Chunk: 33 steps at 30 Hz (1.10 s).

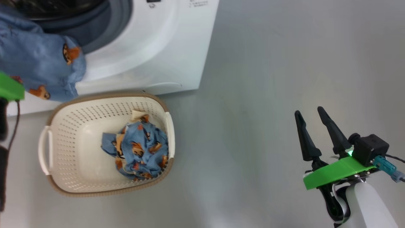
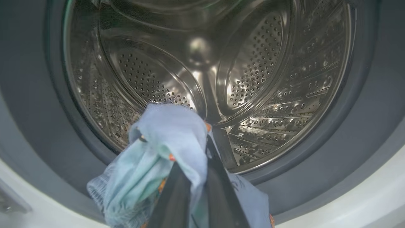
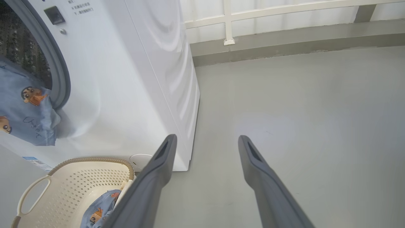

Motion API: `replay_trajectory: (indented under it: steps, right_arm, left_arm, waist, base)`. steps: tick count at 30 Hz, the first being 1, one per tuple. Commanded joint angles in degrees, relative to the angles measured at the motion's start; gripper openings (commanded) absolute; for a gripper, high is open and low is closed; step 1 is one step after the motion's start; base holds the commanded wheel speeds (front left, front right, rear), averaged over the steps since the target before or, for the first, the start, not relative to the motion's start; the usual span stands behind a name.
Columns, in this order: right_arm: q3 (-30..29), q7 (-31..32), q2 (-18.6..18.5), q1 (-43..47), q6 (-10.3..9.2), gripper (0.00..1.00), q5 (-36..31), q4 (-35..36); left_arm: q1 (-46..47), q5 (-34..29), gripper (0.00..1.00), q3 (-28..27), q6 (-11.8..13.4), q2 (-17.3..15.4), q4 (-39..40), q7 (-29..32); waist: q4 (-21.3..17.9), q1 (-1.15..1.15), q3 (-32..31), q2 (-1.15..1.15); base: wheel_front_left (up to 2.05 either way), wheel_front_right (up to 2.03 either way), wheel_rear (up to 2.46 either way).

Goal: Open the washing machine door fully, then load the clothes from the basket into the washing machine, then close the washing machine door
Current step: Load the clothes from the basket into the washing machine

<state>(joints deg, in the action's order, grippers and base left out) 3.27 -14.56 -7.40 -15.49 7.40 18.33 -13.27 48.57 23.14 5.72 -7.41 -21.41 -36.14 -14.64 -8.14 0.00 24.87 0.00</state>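
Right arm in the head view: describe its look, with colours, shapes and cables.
The right gripper has two long, black, tapering fingers mounted on a bright green plate. Behind them sits a black boxy camera with a small green light beside it, and a teal plug with a cable leading off it. The forearm is smooth and white.

Washing machine is plain white, with a grey rubber ring round a shiny steel drum dotted all over with tiny holes. The clothes are soft blue with orange-brown cartoon figures and a scrap of cream. The hanging garment has the same print, but its inside looks paler, almost mint. Basket is cream, perforated in neat rows, with a brown woven-look rim. Floor is flat grey. Right gripper has black fingers on a bright green mount.
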Motion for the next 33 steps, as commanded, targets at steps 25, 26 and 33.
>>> replay_trajectory:
  steps: [25, 26, 33]
  right_arm:
    - [4.3, -0.4, 2.7, -4.9, 0.09, 1.00, -0.1, 2.3]
    - [4.4, -0.4, 2.8, -5.0, 0.09, 1.00, -0.1, 2.3]
    - [5.1, -0.4, 3.3, -4.9, 0.09, 1.00, 0.0, 2.0]
  left_arm:
    - [27.5, -0.8, 0.00, 4.8, 1.6, -11.0, -4.9, -0.3]
    - [27.0, -1.9, 0.00, 3.3, 1.7, -10.9, -3.0, -0.3]
    - [21.7, -6.1, 1.00, -1.3, 1.2, -9.1, -3.5, -0.4]
  waist:
    - [-7.6, 0.00, 10.6, 0.00]
    - [-7.7, 0.00, 10.8, 0.00]
    - [-7.7, 0.00, 10.5, 0.00]
  base:
    - [0.00, 0.00, 0.00]
    - [0.00, 0.00, 0.00]
    - [0.00, 0.00, 0.00]
